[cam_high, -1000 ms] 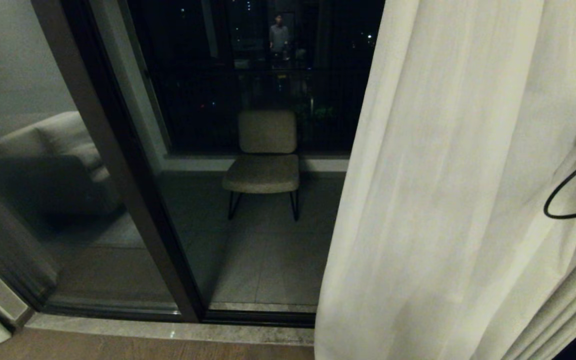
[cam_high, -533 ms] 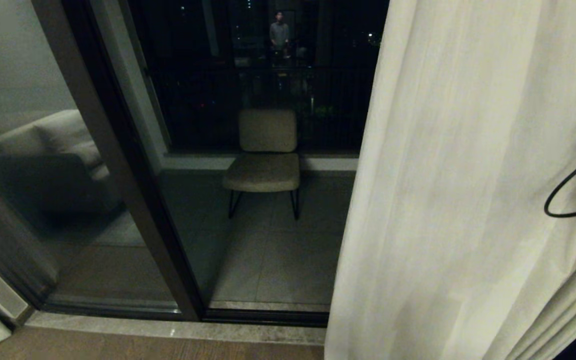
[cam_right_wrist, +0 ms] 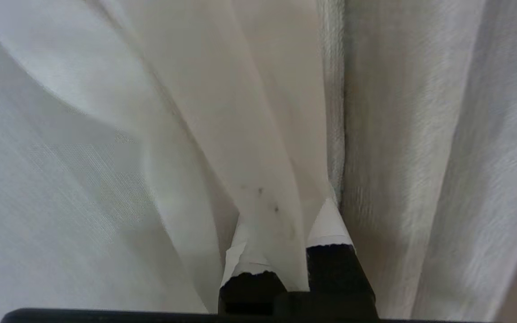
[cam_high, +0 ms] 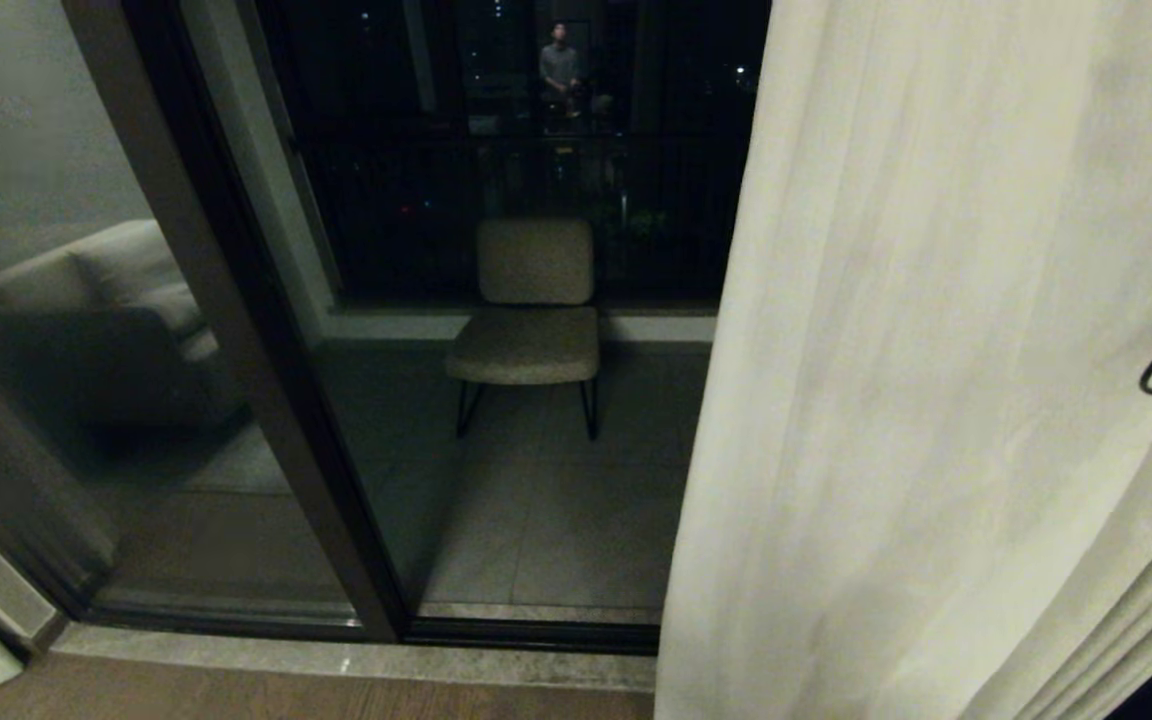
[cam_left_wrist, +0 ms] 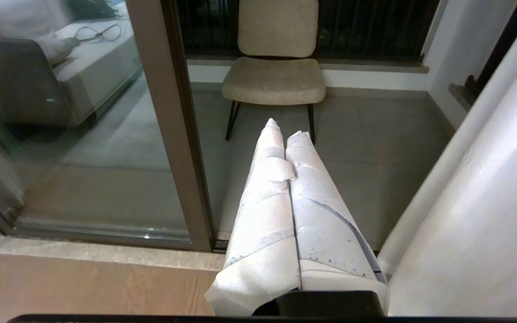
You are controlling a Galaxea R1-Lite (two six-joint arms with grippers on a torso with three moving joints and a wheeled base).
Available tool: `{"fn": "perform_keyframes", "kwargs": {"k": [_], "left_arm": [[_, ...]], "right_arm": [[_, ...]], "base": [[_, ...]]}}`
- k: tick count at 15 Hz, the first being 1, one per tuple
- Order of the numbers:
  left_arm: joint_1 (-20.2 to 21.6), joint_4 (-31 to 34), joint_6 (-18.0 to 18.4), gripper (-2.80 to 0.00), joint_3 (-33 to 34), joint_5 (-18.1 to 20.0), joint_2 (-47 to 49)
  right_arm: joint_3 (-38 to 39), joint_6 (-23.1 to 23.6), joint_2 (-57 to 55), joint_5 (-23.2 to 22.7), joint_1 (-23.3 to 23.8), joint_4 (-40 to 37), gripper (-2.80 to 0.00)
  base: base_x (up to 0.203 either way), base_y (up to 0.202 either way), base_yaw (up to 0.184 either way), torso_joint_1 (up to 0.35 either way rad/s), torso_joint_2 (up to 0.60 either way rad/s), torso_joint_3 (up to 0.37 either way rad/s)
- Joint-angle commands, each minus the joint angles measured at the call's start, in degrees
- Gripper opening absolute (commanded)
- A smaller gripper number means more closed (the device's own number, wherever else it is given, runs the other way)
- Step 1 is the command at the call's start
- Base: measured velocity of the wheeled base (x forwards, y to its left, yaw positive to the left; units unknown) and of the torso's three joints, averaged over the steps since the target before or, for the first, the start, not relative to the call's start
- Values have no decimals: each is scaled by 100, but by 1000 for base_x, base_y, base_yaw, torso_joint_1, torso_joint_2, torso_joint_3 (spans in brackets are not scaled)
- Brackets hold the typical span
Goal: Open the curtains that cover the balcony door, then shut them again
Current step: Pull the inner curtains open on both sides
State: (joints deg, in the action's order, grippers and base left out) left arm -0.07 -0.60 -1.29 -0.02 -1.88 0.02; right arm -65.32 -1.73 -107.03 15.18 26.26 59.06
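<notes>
Jaws of your right gripper (cam_right_wrist: 285, 242) pinch a fold of the curtain (cam_high: 936, 400) to drag it off the balcony door (cam_high: 496, 300); left gripper (cam_left_wrist: 285, 130) idles, pressed together.

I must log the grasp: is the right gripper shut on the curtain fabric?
Shut on it. In the right wrist view, a fold of the curtain passes between the right gripper fingertips, pinched there.
</notes>
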Motion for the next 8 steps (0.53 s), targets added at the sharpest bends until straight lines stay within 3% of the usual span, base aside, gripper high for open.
{"fn": "perform_keyframes", "kwargs": {"k": [1, 8], "left_arm": [[-1, -2, -3, -280, 1, -4, -2], [-1, -2, -3, -280, -6, 3, -2]], "right_arm": [[-341, -23, -283, 2, 318, -23, -280], [-1382, -39, -1051, -39, 1201, -308, -280]], "base": [[0, 0, 0, 0, 0, 0], [0, 0, 0, 0, 0, 0]]}}
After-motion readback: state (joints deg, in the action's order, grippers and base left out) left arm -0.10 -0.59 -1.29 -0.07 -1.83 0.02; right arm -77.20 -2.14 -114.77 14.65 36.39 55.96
